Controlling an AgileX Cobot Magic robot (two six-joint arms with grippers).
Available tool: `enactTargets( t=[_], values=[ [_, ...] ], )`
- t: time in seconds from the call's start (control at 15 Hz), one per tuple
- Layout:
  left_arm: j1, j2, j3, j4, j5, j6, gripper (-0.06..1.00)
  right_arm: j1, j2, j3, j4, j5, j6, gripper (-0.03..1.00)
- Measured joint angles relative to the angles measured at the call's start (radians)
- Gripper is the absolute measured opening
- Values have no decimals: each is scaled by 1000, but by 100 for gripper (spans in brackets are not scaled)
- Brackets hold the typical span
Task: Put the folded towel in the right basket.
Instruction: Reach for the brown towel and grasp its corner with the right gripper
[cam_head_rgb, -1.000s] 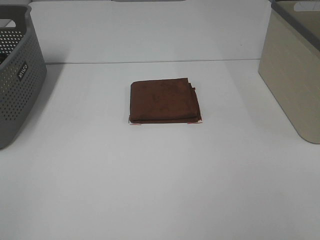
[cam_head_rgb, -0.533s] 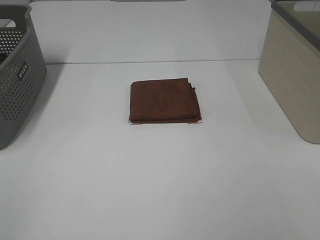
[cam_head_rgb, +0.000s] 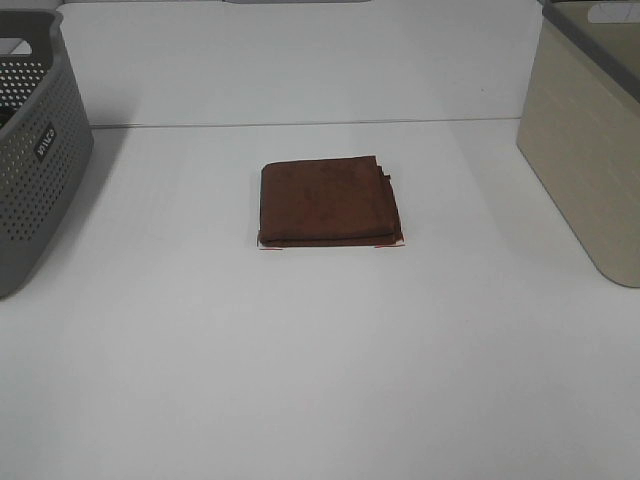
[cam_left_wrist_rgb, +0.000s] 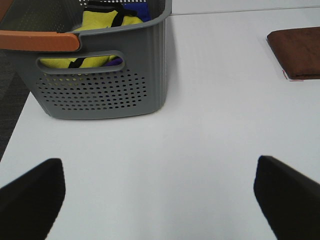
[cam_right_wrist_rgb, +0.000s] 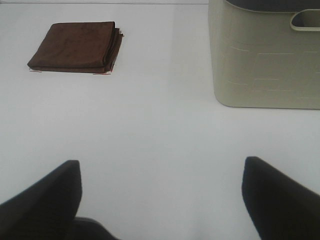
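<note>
the high camera looks down from the robot's side over the whole table (cam_head_rgb: 320, 380). the left wrist camera sits low, close to the grey basket (cam_left_wrist_rgb: 100, 85); the right one faces the beige basket (cam_right_wrist_rgb: 260, 60). all three see the towel (cam_head_rgb: 330, 200).

The left pincer (cam_left_wrist_rgb: 157, 161) stood wide open, its two dark fingers (cam_left_wrist_rgb: 30, 200) showing only as blunt tips in the left wrist view, with nothing between them. The right pincer (cam_right_wrist_rgb: 161, 161) was in much the same pose, its fingers (cam_right_wrist_rgb: 280, 197) spread far apart and gripping nothing. Both pincers hung in the air, touching nothing, angled forward and downward. No more of either arm could be made out.
</note>
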Motion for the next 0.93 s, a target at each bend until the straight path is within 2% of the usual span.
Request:
enactTargets(
  t=[0.6, 0.93],
  values=[
    [0, 0, 0, 0, 0, 0, 97, 0, 11, -5, 0, -10, 0, 82],
    [0, 0, 0, 0, 0, 0, 97, 0, 236, -98, 0, -162, 0, 82]
  ],
)
